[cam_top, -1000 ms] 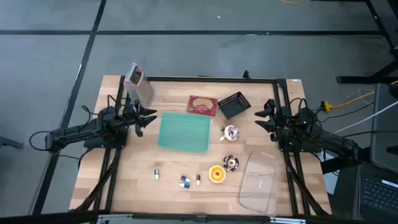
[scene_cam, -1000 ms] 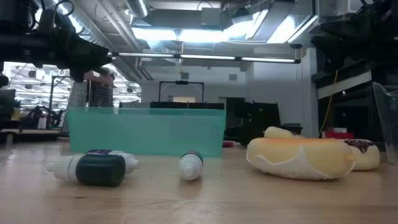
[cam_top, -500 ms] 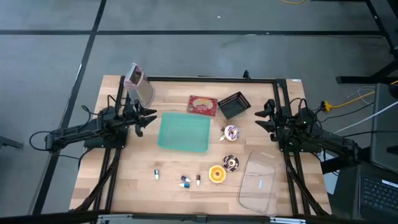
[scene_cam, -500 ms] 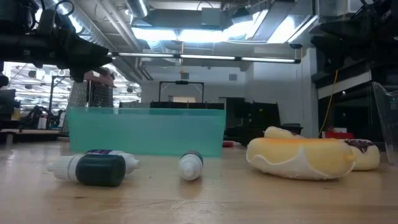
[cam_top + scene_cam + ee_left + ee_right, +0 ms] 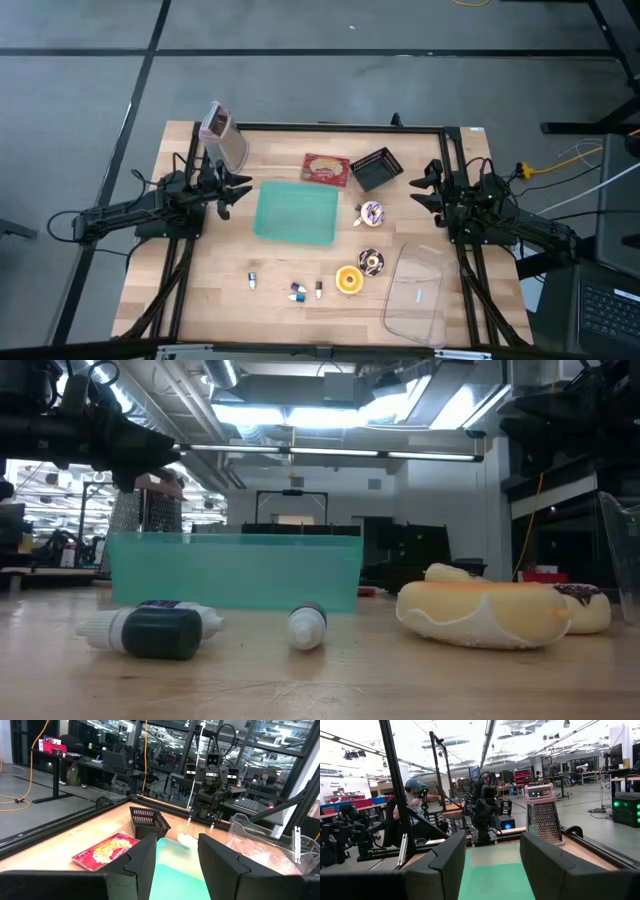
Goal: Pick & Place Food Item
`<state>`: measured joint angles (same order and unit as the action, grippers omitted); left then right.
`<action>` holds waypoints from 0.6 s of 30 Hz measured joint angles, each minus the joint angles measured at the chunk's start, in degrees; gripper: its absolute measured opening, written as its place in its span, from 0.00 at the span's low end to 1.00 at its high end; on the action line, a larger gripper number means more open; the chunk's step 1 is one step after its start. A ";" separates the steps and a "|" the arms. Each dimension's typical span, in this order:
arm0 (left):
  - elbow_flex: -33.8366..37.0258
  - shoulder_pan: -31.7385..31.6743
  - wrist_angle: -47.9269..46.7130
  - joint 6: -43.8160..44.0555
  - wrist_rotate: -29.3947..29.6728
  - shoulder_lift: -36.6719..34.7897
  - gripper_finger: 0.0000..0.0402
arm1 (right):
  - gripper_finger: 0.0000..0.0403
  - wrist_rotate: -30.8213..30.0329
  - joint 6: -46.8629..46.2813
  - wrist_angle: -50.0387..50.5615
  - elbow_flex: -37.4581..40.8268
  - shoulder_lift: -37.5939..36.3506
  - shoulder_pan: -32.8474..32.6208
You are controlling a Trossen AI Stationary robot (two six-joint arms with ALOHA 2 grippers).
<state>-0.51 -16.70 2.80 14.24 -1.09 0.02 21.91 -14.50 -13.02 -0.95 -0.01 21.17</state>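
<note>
A teal tray (image 5: 295, 213) lies flat mid-table. To its right sit a white-and-purple sprinkled donut (image 5: 372, 213), a chocolate donut (image 5: 371, 263) and a yellow donut (image 5: 348, 279), each flat on the wood. A red food packet (image 5: 326, 170) lies behind the tray. My left gripper (image 5: 243, 188) hovers open at the tray's left edge, pointing level toward the right. My right gripper (image 5: 416, 192) hovers open right of the sprinkled donut, pointing left. Nothing is between either pair of fingers (image 5: 142, 865) (image 5: 450, 862).
A black basket (image 5: 377, 168) stands at the back, and a metal grater (image 5: 222, 135) with a pink top at the back left. Small bottles (image 5: 298, 290) lie near the front edge. A clear plastic container (image 5: 418, 292) sits front right. A person sits beyond the table in the right wrist view.
</note>
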 joint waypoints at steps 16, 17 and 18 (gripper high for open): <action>0.02 0.01 -0.01 0.00 0.02 0.01 0.35 | 0.46 -10.59 0.40 -1.60 -0.03 0.02 -0.02; 0.00 -0.01 0.05 0.00 0.46 0.01 0.35 | 0.46 -12.49 0.41 -1.57 -0.03 0.02 -0.02; 0.00 -0.01 0.26 0.00 2.14 0.01 0.35 | 0.46 -14.50 0.39 -1.50 -0.03 0.02 0.00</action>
<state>-0.51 -16.71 3.06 14.24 1.05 0.03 7.42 -14.11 -14.51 -0.97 0.01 21.17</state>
